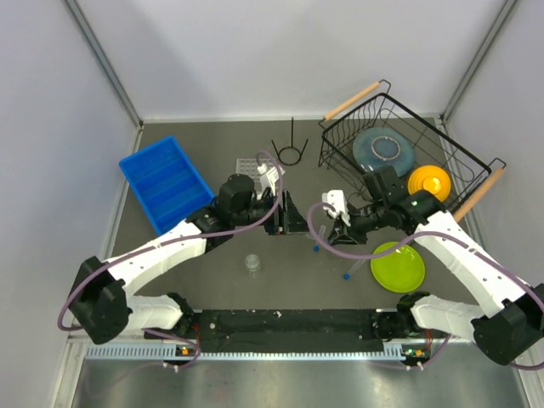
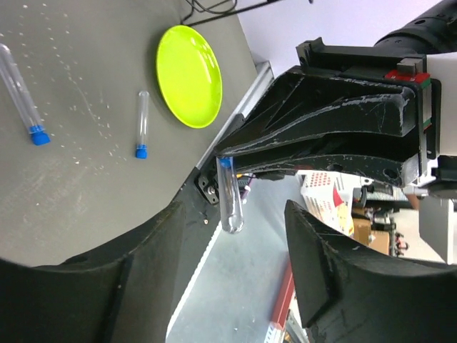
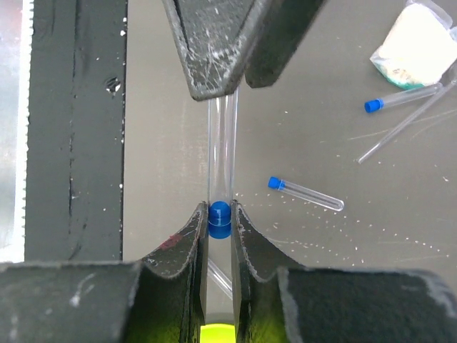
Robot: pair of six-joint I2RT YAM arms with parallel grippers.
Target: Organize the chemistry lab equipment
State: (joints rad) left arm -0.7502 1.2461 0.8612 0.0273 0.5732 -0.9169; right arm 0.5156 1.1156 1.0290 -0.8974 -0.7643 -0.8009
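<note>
A: Top cam first. Where's the gear?
B: Dark grey table [image 1: 285, 285]. Clear square grid rack [image 1: 246, 164] sits at the back, left of centre, w/ the black wire ring stand [image 1: 291, 151] just to its right. Small clear cup [image 1: 253, 263] stands alone nearer the front. Left gripper [image 1: 293, 217] and right gripper [image 1: 338, 228] meet nose to nose mid-table. A loose blue-capped tube [image 1: 346, 276] lies btw the right gripper and the lime-green round plate [image 1: 398, 266].
A: Anything held?
B: Can't make it out from above.
A: Left wrist cam?
B: A clear plastic tube with a blue cap [image 2: 230, 204] is up off the table, pinched at the cap end by the right gripper's tips. It hangs btw the left gripper's fingers [image 2: 343, 286], which stand apart w/ a gap on either side, so that gripper is released and grasps nothing.
A: Right wrist cam?
B: Right gripper is clenched on the blue cap. The tube runs straight away from it and up btw the left gripper's tips at the far end. Contact there: can't tell from this angle. More capped tubes lie on the table to the right, and the clear cream-filled piece [image 3: 421, 43] is in the top-right corner.
</note>
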